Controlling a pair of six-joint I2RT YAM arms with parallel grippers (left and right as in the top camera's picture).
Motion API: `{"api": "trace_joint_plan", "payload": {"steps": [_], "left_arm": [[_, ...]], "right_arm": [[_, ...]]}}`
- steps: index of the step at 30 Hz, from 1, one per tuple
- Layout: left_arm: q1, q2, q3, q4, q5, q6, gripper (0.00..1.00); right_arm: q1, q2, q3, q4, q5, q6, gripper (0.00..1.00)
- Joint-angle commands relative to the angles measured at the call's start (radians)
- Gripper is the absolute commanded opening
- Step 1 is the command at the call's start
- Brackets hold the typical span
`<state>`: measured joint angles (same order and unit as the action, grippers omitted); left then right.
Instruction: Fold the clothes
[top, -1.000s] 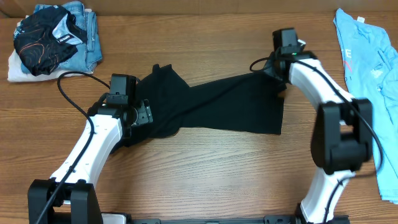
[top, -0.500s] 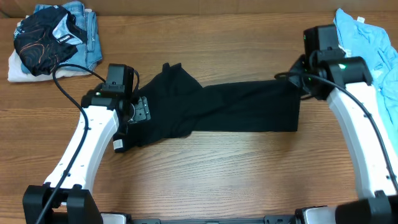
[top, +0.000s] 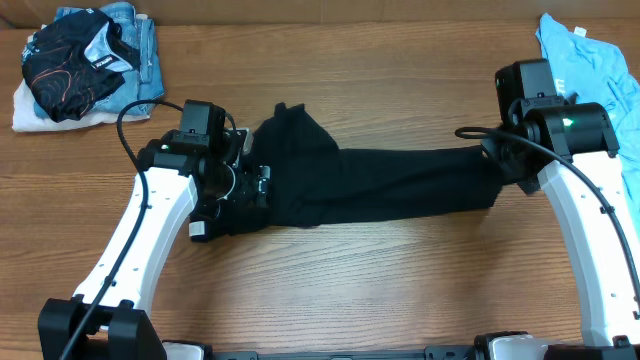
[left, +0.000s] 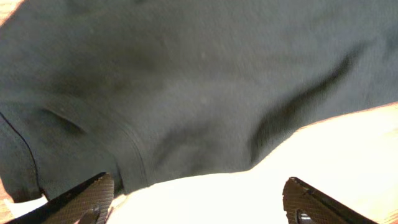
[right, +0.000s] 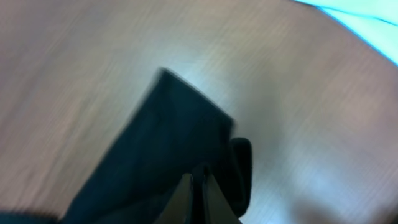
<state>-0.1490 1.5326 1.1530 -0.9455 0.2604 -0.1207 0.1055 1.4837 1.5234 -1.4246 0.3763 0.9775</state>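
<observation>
Over blurred wood (right: 68, 81), right end effector (right: 198, 182) pinches black T-shirt (top: 400, 185); left end effector (left: 198, 183) gapes.

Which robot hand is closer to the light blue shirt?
Right. The right gripper pinches the black T-shirt's end, close beside the light blue T-shirt; the left gripper hangs open over the black one's far end, across the table.

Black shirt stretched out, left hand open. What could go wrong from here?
1. Only the right hand grips the black T-shirt; the left hand is open, so a pull right could drag it roped up rather than spread it.
2. The right arm is near the light blue T-shirt and might snag it.
</observation>
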Motion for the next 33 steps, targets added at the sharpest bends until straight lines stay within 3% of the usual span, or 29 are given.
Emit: {"api": "trace_joint_plan", "payload": {"steps": [1, 5, 7, 22, 29, 33], "left_arm": [[-0.002, 0.003, 0.023, 0.031, 0.044, 0.031, 0.96], [-0.002, 0.003, 0.023, 0.066, 0.044, 0.028, 1.00], [-0.002, 0.005, 0.022, 0.066, 0.043, 0.003, 1.00], [-0.003, 0.228, 0.020, 0.004, 0.044, -0.150, 0.76], [-0.002, 0.284, 0.020, 0.047, 0.043, -0.164, 0.76], [-0.002, 0.304, 0.020, 0.079, 0.044, -0.172, 0.76]], "right_arm": [[-0.002, -0.020, 0.017, -0.084, 0.185, 0.275, 0.04], [-0.002, -0.023, 0.017, -0.134, 0.212, 0.314, 0.04], [-0.002, -0.023, 0.017, -0.133, 0.206, 0.306, 0.10], [-0.002, -0.018, 0.016, -0.122, 0.206, 0.305, 0.15], [-0.002, -0.018, 0.016, -0.074, 0.176, 0.245, 0.15], [-0.002, -0.017, 0.016, -0.037, 0.126, 0.196, 0.25]]}}
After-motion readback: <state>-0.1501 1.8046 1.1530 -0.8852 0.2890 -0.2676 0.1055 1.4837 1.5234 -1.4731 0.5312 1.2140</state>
